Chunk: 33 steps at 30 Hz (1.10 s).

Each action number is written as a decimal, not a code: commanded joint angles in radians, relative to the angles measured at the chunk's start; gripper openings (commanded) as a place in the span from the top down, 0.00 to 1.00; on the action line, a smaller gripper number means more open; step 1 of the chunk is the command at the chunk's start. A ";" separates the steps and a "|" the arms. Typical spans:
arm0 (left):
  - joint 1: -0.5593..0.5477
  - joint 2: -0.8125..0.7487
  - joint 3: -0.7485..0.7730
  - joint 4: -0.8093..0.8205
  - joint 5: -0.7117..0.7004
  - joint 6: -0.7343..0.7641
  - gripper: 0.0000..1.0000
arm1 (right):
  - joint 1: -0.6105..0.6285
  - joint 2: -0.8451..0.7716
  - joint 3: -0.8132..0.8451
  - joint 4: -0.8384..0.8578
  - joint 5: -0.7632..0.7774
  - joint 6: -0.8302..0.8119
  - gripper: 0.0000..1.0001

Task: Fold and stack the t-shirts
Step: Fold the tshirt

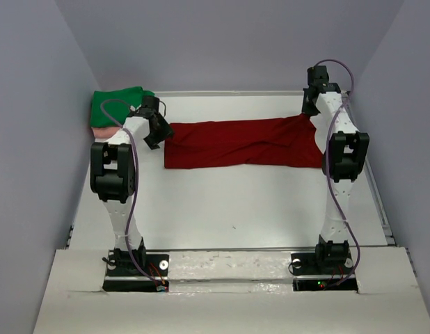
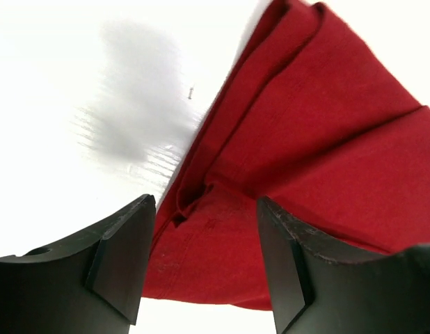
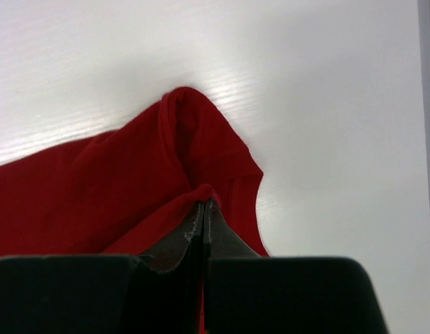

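Note:
The dark red t-shirt (image 1: 243, 142) lies folded in a long band across the back of the table. My left gripper (image 1: 154, 136) hovers at its left end. In the left wrist view this gripper (image 2: 204, 202) is open, with the shirt's hem (image 2: 222, 257) lying loose between the fingers. My right gripper (image 1: 311, 111) is at the shirt's right end. In the right wrist view it (image 3: 204, 203) is shut on a raised fold of the red fabric (image 3: 97, 195). A bright green t-shirt (image 1: 114, 103) lies folded on a pale pink one (image 1: 100, 131) in the back left corner.
Grey walls close in the white table (image 1: 236, 209) on the left, back and right. A metal rail (image 1: 378, 202) runs along the table's right edge, also seen in the right wrist view (image 3: 429, 104). The arm bases stand at the near edge.

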 commanded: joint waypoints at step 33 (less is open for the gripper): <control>-0.357 -0.456 0.042 -0.051 -0.157 0.155 0.55 | -0.003 -0.454 -0.618 0.292 -0.623 0.125 0.45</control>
